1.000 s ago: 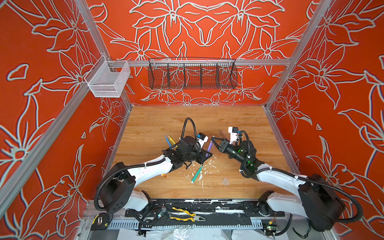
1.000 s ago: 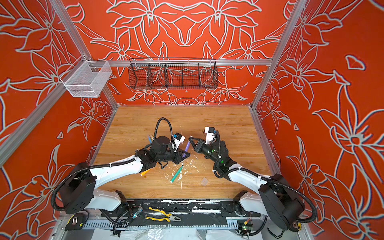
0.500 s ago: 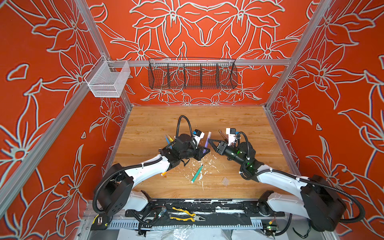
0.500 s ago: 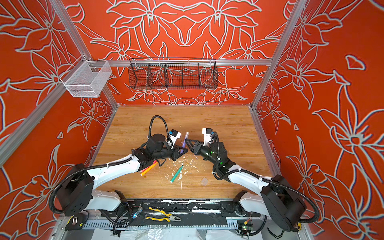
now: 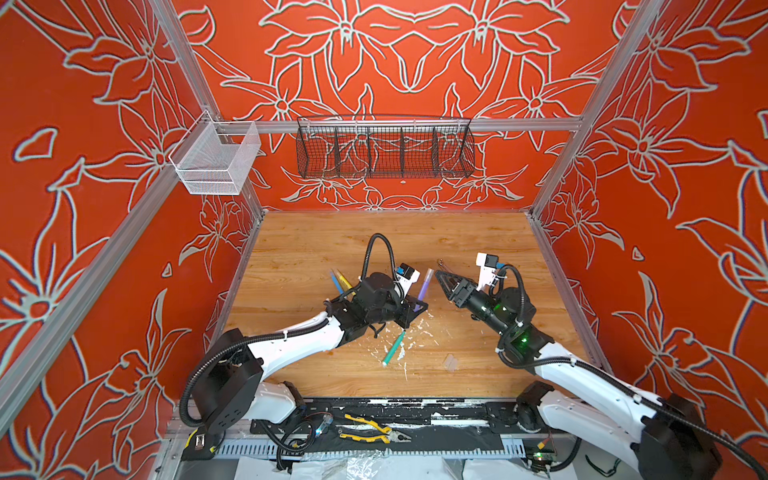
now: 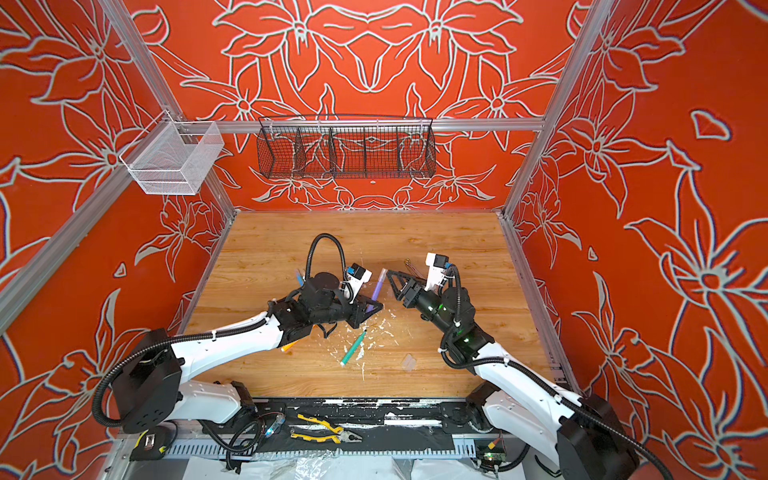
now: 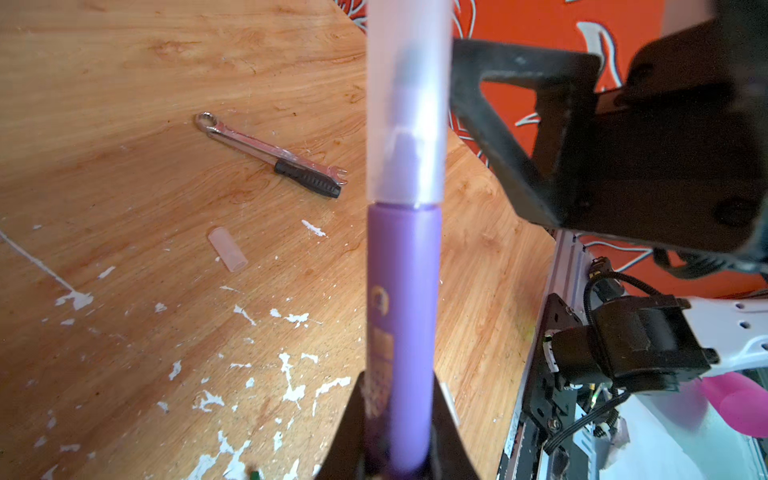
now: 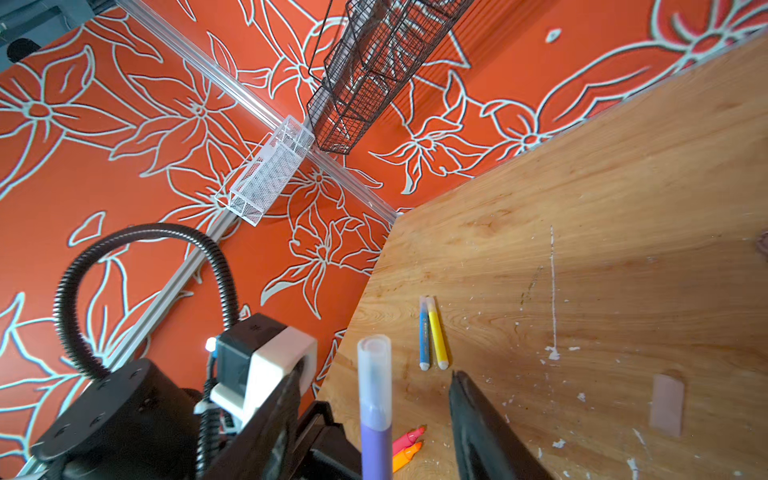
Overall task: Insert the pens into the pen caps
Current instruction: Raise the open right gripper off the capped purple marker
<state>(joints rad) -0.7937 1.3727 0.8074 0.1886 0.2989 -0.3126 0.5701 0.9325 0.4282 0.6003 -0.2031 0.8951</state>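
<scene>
Clamping the purple pen (image 5: 424,287) above the tabletop's (image 5: 316,257) middle, the left gripper (image 5: 417,306) holds it, a clear cap (image 7: 409,104) over its tip; the right gripper (image 5: 442,279) stands with jaws apart, flanking the cap.

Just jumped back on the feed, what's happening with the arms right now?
The left pincer is shut on the purple felt-tip pen, which points up with a clear plastic cap seated over its tip. The right pincer is open just beside that cap, gripping nothing. A green felt-tip pen and a loose clear cap lie apart on the wooden table.
</scene>
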